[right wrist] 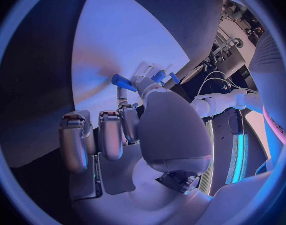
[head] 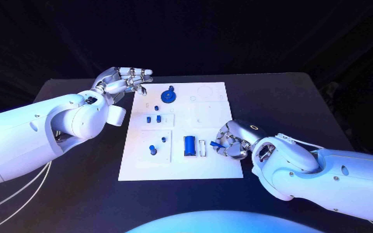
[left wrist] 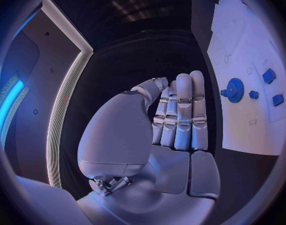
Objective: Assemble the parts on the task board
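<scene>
The white task board [head: 182, 165] lies in the middle of the black table. On it are a blue gear [head: 170, 96], a pair of small blue pieces [head: 153, 118], a blue peg [head: 153, 149] and a longer blue block [head: 189, 145]. My right hand [head: 235, 137] is at the board's right edge and pinches a small blue part [head: 216, 144] between its fingertips; the right wrist view shows that part [right wrist: 123, 80] just over the board [right wrist: 130, 40]. My left hand [head: 124, 82] hovers by the board's far left corner, fingers straight and holding nothing. In the left wrist view the hand [left wrist: 177, 117] is beside the gear [left wrist: 233, 91].
Bare black table [head: 280, 98] runs to the right of the board and along its near edge. Empty outlined sockets [head: 206, 90] mark the board's far right part. Two small blue pieces [left wrist: 268, 76] lie next to the gear.
</scene>
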Controlling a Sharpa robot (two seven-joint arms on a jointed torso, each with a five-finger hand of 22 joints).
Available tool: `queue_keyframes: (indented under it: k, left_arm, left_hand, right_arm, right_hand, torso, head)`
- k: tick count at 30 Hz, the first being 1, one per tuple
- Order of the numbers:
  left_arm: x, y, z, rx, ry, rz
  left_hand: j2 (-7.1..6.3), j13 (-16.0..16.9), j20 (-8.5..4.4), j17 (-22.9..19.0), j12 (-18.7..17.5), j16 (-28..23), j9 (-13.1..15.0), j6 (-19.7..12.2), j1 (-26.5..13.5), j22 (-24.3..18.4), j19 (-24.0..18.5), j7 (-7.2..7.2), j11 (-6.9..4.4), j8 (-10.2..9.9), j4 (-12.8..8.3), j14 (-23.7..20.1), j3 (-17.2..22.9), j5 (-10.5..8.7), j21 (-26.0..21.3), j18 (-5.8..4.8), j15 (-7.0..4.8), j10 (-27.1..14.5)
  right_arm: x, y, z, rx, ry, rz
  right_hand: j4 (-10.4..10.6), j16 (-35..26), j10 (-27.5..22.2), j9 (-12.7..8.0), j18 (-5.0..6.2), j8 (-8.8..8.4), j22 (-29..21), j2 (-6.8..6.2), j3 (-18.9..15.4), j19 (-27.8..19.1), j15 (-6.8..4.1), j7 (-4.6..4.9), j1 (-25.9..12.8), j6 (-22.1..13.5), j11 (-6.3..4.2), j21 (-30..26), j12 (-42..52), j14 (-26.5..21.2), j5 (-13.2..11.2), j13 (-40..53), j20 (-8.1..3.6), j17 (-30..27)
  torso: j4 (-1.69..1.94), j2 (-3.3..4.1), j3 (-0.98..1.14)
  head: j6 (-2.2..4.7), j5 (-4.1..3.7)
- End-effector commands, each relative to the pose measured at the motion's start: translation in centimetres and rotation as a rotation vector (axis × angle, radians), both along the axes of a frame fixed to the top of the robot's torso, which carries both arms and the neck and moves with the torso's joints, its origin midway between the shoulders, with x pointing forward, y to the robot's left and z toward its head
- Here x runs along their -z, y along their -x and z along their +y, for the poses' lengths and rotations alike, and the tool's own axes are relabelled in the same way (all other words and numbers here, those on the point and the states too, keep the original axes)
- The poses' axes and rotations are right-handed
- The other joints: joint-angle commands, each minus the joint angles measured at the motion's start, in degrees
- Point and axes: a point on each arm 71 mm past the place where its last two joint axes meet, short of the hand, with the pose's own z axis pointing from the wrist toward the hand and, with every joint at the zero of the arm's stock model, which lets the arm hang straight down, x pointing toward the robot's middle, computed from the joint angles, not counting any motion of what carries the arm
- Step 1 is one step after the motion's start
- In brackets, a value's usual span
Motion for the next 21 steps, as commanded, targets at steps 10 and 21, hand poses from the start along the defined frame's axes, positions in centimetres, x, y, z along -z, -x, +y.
queue_keyframes:
  k: [10,21]
  left_arm:
    - [-0.1,0.1,-0.4,0.021,0.013,-0.002]
    - [-0.1,0.2,-0.4,0.022,0.013,-0.001]
  left_hand:
    - [0.46,0.05,0.28,-0.09,-0.15,-0.39,0.05,-0.4,-0.2,-0.07,0.02,0.16,0.04,0.32,-0.21,0.06,-0.19,0.0,-0.26,0.35,0.39,-0.28]
    - [0.46,0.05,0.28,-0.09,-0.15,-0.39,0.05,-0.4,-0.2,-0.07,0.02,0.16,0.04,0.32,-0.21,0.06,-0.19,0.0,-0.26,0.35,0.39,-0.28]
  right_arm:
    - [0.9,-0.3,1.2,0.073,-0.111,0.137]
    - [1.5,-0.6,2.3,0.055,-0.111,0.174]
  right_hand:
    - [0.85,0.86,1.48,0.94,-0.38,1.11,15.06,0.39,1.15,5.87,-0.6,-1.57,-6.83,1.99,-0.7,0.53,2.09,4.56,0.22,7.24,-0.34,7.61]
    - [2.66,0.81,2.43,1.34,-0.38,1.74,15.06,1.03,-0.93,5.87,-0.99,-2.07,-9.65,3.14,-1.14,0.53,4.02,4.53,0.74,8.44,-0.72,7.51]
  torso:
    - [-0.06,-0.02,0.01]
    - [-0.05,-0.02,0.02]
  head:
    - [-0.1,0.09]
    - [-0.23,0.23]
